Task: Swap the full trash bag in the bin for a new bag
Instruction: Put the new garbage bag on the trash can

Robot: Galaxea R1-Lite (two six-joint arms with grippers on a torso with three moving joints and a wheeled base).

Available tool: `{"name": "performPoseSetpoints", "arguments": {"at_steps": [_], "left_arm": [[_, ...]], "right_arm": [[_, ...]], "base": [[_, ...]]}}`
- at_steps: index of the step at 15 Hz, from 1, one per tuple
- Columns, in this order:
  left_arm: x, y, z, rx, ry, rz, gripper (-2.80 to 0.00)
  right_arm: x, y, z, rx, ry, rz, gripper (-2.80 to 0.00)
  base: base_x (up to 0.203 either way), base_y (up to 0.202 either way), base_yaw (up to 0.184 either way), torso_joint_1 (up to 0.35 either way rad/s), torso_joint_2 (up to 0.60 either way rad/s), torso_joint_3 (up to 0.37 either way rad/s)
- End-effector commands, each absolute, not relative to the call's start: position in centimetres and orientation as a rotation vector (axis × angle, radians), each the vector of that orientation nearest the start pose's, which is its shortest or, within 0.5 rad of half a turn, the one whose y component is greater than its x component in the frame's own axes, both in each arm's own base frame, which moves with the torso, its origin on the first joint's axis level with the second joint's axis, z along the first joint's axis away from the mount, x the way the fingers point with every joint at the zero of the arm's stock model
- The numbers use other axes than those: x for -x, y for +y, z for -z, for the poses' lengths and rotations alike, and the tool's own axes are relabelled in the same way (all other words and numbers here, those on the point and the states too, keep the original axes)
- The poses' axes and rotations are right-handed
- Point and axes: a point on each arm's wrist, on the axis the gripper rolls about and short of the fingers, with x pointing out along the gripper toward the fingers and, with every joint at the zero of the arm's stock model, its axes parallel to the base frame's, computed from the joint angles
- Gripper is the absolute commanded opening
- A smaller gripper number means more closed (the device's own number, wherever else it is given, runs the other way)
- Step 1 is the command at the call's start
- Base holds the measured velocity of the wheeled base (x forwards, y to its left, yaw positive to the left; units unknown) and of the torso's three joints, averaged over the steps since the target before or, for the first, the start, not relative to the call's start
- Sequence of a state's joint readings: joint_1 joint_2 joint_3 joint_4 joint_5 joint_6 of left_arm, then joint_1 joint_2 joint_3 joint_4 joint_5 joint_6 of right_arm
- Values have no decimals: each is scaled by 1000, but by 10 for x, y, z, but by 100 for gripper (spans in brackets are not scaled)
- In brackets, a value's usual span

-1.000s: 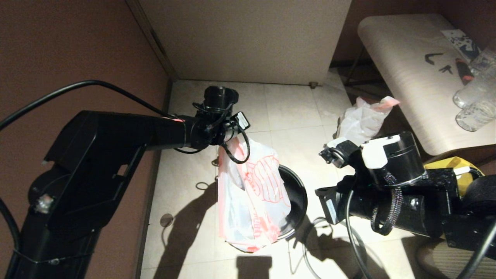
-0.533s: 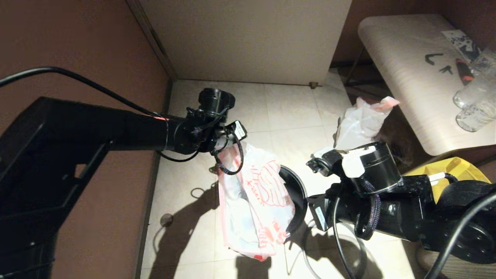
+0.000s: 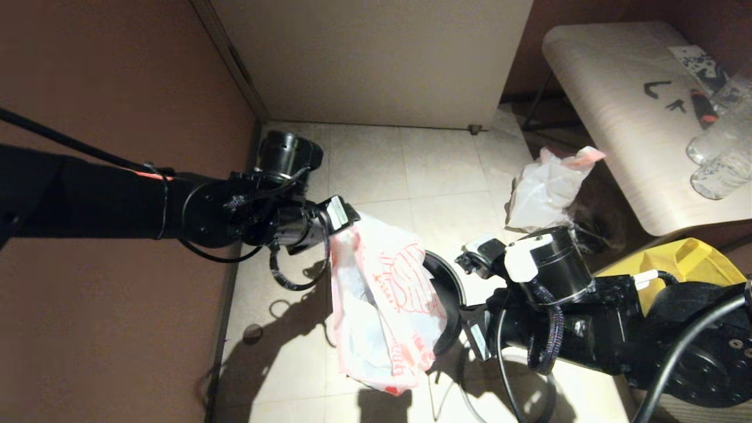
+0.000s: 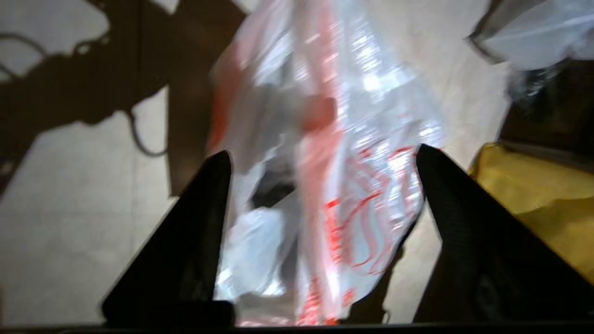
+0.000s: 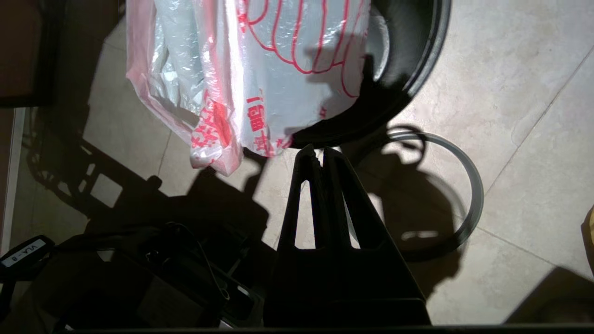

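The new bag (image 3: 388, 305), translucent with a red cartoon outline, rests over the black bin, released by my left gripper (image 3: 343, 218). In the left wrist view the fingers (image 4: 204, 222) stand wide apart with the bag (image 4: 334, 185) between them. My right gripper (image 5: 318, 152) is shut, empty, its tips right beside the bin's outer wall (image 5: 408, 79). The bin's grey ring (image 5: 475, 204) lies loose on the floor beside it. The full trash bag (image 3: 549, 185), whitish with a pink top edge, sits on the floor by the table.
A yellow tote (image 3: 687, 258) lies behind my right arm. A pale table (image 3: 634, 135) with clear bottles stands at the right. A cabinet (image 3: 376, 59) closes the back and a brown wall (image 3: 117, 88) runs along the left.
My left arm has pulled back and risen, leaving the new bag over the bin. My right arm has moved left, closer to the bin.
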State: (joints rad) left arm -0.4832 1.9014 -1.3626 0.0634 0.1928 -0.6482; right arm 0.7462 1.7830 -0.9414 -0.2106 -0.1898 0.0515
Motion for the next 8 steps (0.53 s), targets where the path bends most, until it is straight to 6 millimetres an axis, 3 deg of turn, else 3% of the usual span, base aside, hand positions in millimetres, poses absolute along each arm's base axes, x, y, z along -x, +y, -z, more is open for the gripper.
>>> {"name": "performPoseSetpoints", "arguments": {"at_steps": [1,5,8], "left_arm": [[-311,-152,-173,394,726,34,-280],[-269,-129,-97,332,871,-16,-280],[-257,-128,-50,304,876,9,-280]], "right_arm": [[-235,222,-148,255,591,-538,-280],[-243,245,-138,277,592,-539,-280],[-249,252,-138,255,587,-534,-280]], "base": [[0,0,0,0,0,0],[0,0,0,0,0,0],[0,0,0,0,0,0]]}}
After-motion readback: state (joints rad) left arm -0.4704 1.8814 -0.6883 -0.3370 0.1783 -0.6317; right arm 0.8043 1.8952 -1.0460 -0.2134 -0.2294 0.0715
